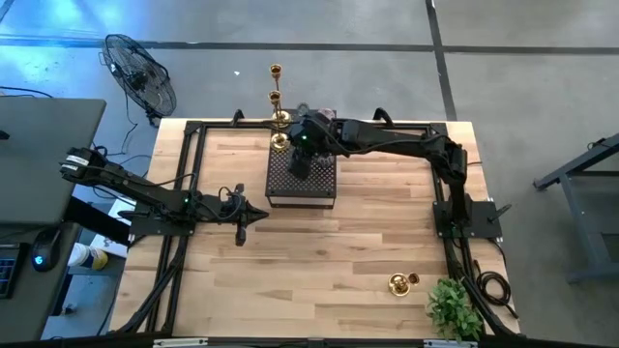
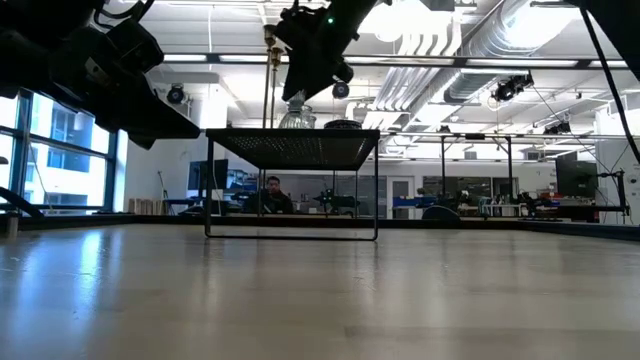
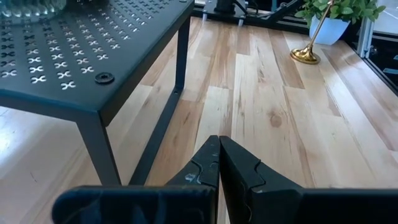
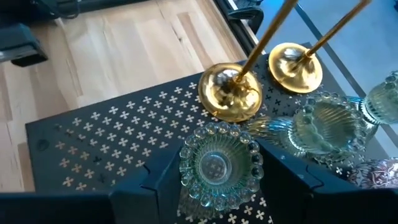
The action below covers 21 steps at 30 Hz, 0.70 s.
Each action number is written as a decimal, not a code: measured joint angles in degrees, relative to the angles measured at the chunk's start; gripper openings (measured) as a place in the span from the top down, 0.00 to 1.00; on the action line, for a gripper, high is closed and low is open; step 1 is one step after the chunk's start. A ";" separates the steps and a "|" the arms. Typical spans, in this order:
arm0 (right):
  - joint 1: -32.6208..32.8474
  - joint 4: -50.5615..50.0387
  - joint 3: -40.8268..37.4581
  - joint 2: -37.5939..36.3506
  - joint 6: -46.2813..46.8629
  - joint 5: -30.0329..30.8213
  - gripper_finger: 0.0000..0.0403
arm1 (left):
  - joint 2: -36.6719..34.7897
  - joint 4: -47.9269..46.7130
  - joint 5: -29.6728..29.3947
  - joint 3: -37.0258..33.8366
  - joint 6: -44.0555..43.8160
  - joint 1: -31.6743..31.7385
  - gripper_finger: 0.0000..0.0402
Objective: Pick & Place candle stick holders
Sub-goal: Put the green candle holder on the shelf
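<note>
A dark perforated stand [image 1: 301, 184] stands at the table's middle far part. Several holders rest on its top by their bases: two gold candlesticks [image 4: 230, 93] [image 4: 295, 65] and ribbed glass cups [image 4: 326, 127]. My right gripper [image 4: 221, 173] is open above the stand. Its fingers stand on either side of a clear ribbed glass cup [image 4: 217, 163], which sits on the stand top [image 2: 297, 118] below the gripper [image 2: 305, 90]. My left gripper [image 1: 253, 215] is shut and empty, left of the stand. One gold candlestick [image 1: 399, 283] stands near the right front.
A leafy plant [image 1: 453, 307] stands at the near right corner, beside the lone gold candlestick [image 3: 309, 46]. The stand's leg [image 3: 165, 118] is close ahead of my left gripper [image 3: 219, 168]. Bare wood lies between the stand and the near edge [image 1: 319, 251].
</note>
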 joint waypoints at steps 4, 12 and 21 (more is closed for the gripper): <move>-0.18 0.02 0.00 0.00 -0.25 0.27 0.58 | 0.02 -0.03 0.00 0.00 0.13 0.00 0.99; -0.51 -0.62 0.08 0.33 0.05 0.04 0.58 | 0.02 -0.05 0.02 0.00 0.11 0.00 0.99; -0.53 -1.07 0.09 0.33 0.97 0.08 0.54 | 0.02 -0.03 0.04 0.00 0.13 0.00 0.99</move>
